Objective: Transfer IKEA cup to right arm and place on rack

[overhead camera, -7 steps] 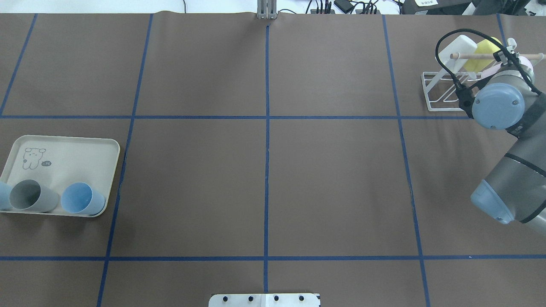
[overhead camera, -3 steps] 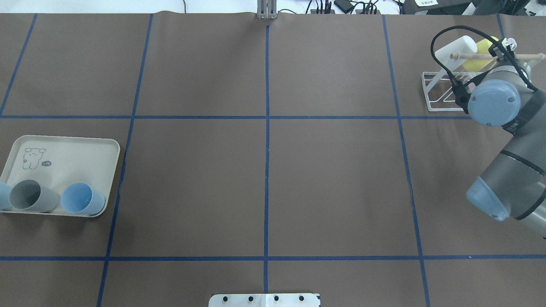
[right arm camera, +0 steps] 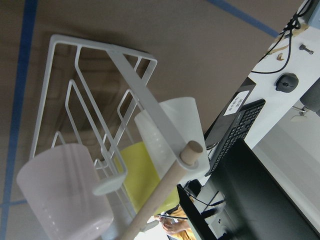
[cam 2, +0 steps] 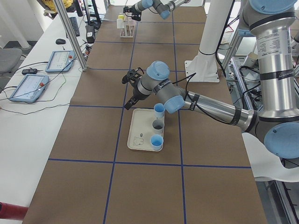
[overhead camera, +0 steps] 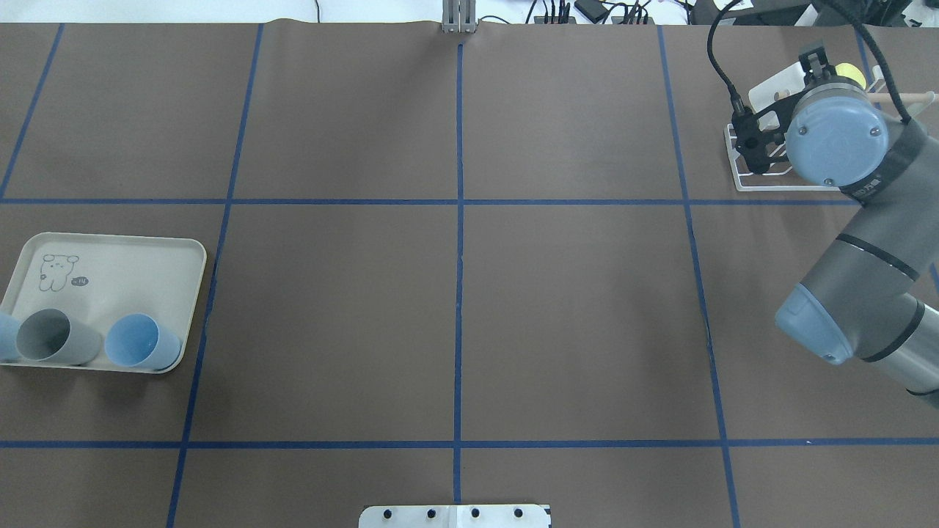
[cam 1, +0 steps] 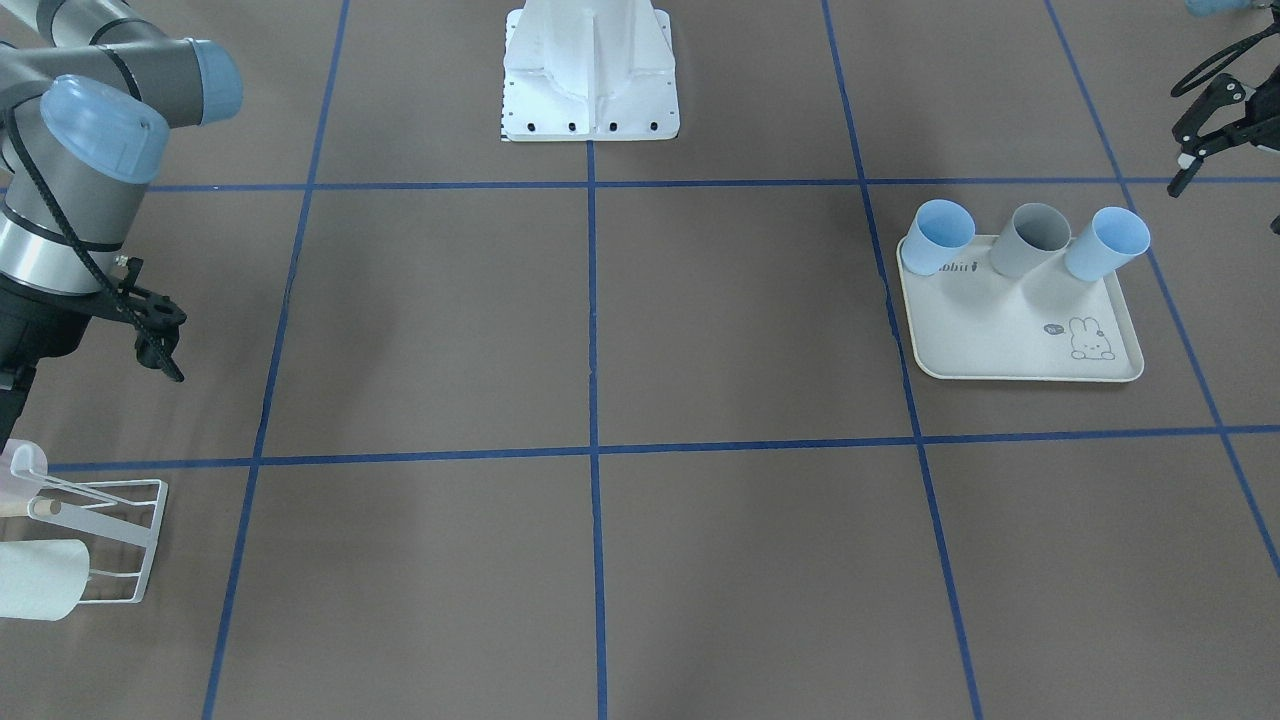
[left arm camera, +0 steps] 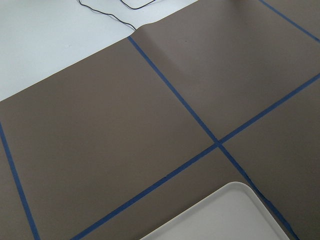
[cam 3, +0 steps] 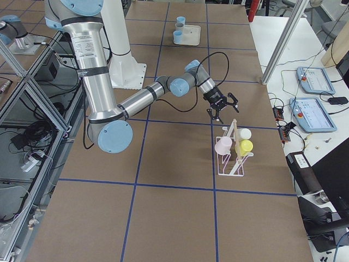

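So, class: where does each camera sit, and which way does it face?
Front-facing: across the table, facing the base; right arm at left.
Overhead: behind the base, looking down; right arm by the rack.
Exterior left: table's left end; left arm near, by the tray.
Exterior right: table's right end; right arm near rack.
Left wrist: down at tray corner; no arm.
Right wrist: at rack's pink cup; no arm.
Both side views share rack and tray.

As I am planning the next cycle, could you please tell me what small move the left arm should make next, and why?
Probably lower the left gripper toward the nearest blue cup on the tray. The gripper is open and empty, that cup stands upright at the row's end, and a pink cup already sits on the rack.
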Controlling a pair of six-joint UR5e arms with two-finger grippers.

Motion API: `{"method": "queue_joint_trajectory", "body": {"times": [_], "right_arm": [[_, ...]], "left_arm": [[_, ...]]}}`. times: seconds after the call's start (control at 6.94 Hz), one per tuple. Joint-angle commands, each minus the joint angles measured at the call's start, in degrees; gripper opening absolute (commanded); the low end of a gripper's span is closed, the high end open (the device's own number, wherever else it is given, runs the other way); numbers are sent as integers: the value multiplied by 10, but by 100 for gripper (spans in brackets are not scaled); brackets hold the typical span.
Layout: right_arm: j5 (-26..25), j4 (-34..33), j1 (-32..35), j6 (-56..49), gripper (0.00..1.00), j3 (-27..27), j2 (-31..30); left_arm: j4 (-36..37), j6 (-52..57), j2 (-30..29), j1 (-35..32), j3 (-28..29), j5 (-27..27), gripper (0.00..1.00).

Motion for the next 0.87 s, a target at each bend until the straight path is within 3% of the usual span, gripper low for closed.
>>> {"method": "queue_joint_trajectory", "body": {"times": [0.0, 0.29, 0.72], "right_arm": [[170, 1, 0, 186, 99, 64, 3], [302, 6, -1, 413, 99, 126, 3], [389, 33, -45, 639, 99, 151, 70]], "left_arm": [[-29, -2, 2, 4, 10, 2, 100], [-88, -2, 22, 24, 49, 3, 100], [-90, -1, 44, 76, 96, 65, 100]]}}
